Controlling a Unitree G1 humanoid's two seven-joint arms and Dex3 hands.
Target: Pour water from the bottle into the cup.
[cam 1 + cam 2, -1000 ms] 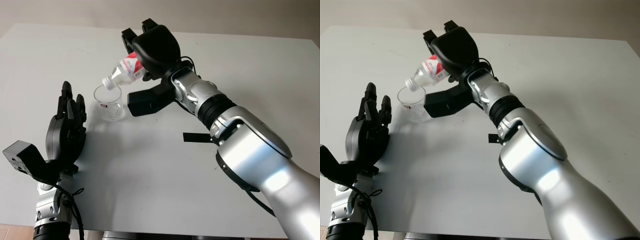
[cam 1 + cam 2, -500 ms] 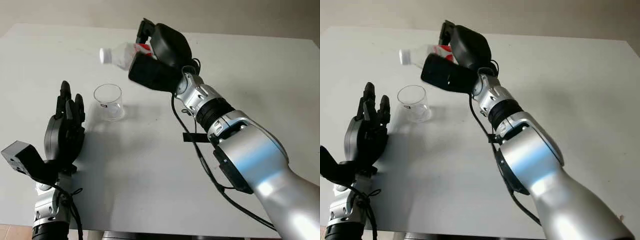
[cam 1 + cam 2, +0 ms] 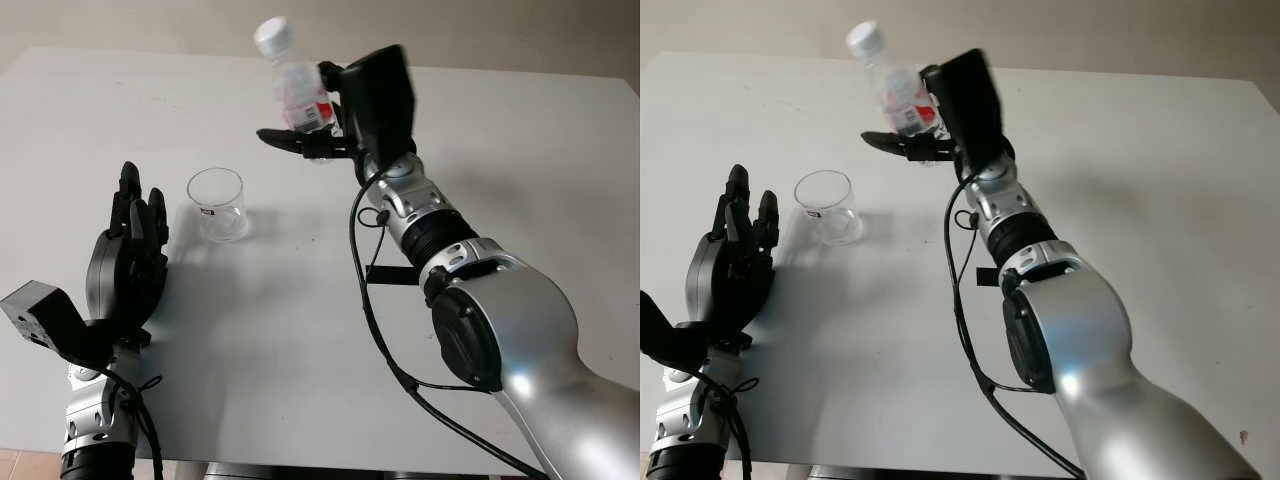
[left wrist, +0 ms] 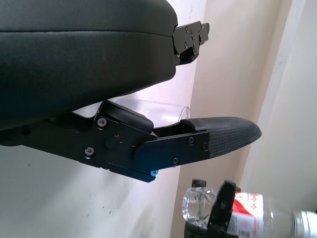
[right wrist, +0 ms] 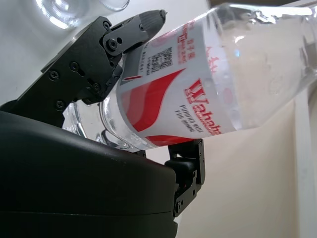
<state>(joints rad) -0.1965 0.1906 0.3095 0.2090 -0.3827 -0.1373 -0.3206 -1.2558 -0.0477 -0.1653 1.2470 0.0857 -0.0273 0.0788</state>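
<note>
Head views: the right hand (image 3: 340, 125) grips a labelled plastic water bottle (image 3: 295, 85) at its lower body, held near upright, cap up, above the white table (image 3: 520, 150) and well to the right of the clear cup (image 3: 218, 203). The cup stands upright on the table; the left hand (image 3: 130, 262), open, hovers just beside it.

Left wrist view: one finger (image 4: 218, 136) crosses in front of the cup (image 4: 158, 109); the bottle (image 4: 247, 215) lies beyond.

Right wrist view: fingers (image 5: 99, 49) wrap the red-and-white label of the bottle (image 5: 198, 94).

Risk: the low grip leaves the bottle top-heavy, so it may slip on tilting; the idle left hand could nudge the light cup.
</note>
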